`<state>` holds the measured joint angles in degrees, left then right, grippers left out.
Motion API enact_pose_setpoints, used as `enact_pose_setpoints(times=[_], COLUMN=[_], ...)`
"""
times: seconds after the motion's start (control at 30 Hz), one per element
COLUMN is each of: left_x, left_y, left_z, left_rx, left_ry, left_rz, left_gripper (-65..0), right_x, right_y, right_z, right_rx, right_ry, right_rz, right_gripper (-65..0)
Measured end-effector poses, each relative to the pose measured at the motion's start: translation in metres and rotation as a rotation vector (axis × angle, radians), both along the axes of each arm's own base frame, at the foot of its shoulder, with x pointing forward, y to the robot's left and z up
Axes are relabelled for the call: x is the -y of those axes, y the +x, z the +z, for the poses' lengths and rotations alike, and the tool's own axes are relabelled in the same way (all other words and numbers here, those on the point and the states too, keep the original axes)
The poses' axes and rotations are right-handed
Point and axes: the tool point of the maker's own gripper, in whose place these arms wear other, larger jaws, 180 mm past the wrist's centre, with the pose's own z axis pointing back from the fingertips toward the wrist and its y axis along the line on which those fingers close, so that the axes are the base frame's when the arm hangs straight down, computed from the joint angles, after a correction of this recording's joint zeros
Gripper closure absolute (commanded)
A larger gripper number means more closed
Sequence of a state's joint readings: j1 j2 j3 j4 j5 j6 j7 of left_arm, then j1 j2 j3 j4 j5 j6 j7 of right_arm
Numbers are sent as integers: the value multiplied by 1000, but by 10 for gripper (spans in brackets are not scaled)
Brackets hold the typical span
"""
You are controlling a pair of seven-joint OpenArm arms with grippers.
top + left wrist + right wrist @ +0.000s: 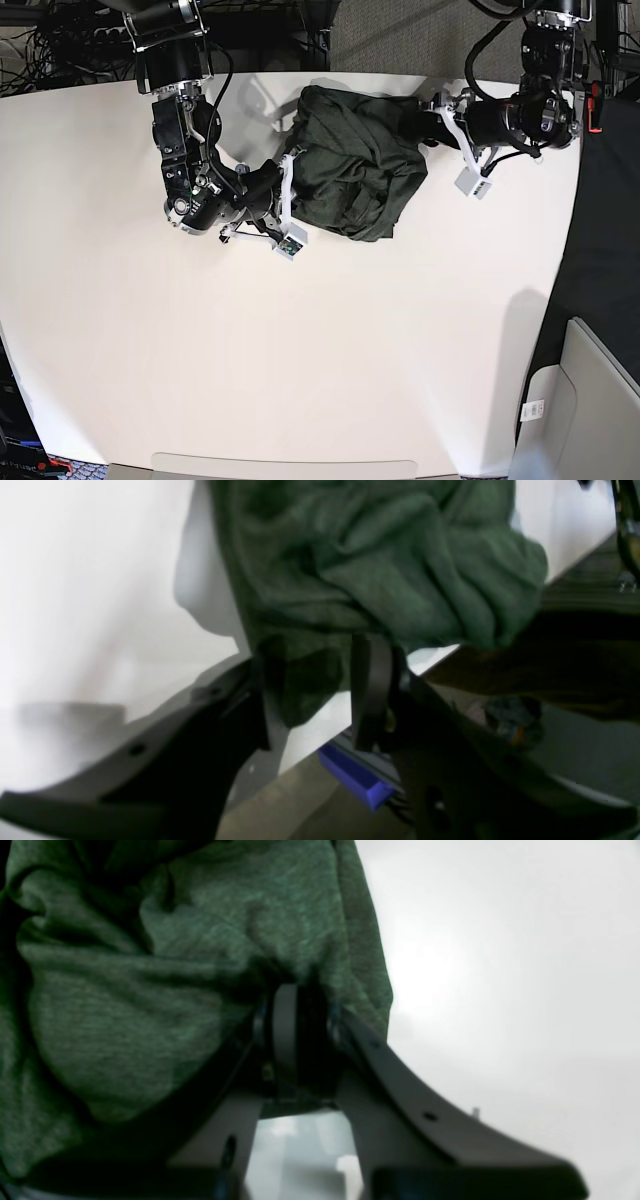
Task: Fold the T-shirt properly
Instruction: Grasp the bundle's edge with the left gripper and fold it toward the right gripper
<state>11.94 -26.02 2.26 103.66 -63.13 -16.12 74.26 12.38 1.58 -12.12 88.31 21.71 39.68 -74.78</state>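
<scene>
Only the right arm's fingers pinch the bunched T-shirt (355, 170).

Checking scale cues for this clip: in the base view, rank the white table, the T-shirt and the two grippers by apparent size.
1. White table, by far the largest.
2. T-shirt, bunched between the arms.
3. Left gripper and right gripper: both small and partly hidden in cloth, too alike to rank.
</scene>
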Motion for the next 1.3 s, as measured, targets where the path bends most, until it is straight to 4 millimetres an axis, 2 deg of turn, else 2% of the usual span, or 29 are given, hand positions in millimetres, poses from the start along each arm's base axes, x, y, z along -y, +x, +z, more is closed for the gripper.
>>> enact_pose_setpoints(times=[0.13,0.23,0.33,0.47,0.6,0.67,0.8,1.0,1.17,1.23,1.27,1.3], left_x=[-4,16,43,85,107,118,140,143,129,121,115,88], left_y=[26,32,37,36,45,42,31,33,32,26,20,14], left_z=[53,77,87,89,92,86,60,45,38,34,26,-6], left_rx=[221,280,290,262,279,266,203,243,287,290,278,235], left_ry=[-28,-139,-248,-353,-366,-348,-315,-312,-256,-244,-207,2], left_rz=[73,84,69,20,-7,-36,-89,-90,-110,-112,-131,-160], left_gripper=[-202,-202,-202,-202,-202,-202,-202,-202,-202,-202,-202,-202], right_x=[0,0,0,0,3,2,4,11,8,7,7,3], right_y=[0,0,0,3,5,6,6,8,7,7,8,6], right_z=[0,0,0,2,1,1,0,-2,-1,-2,-2,1], right_rx=[0,0,0,6,-9,-5,-2,5,4,4,3,-6], right_ry=[-1,-2,-2,-2,1,9,1,-27,-21,-19,-19,12], right_rz=[-1,0,-1,-1,-58,-62,-59,-71,-71,-72,-73,-69], right_gripper=[-53,-53,-53,-53,-53,-53,-53,-53,-53,-53,-53,-53])
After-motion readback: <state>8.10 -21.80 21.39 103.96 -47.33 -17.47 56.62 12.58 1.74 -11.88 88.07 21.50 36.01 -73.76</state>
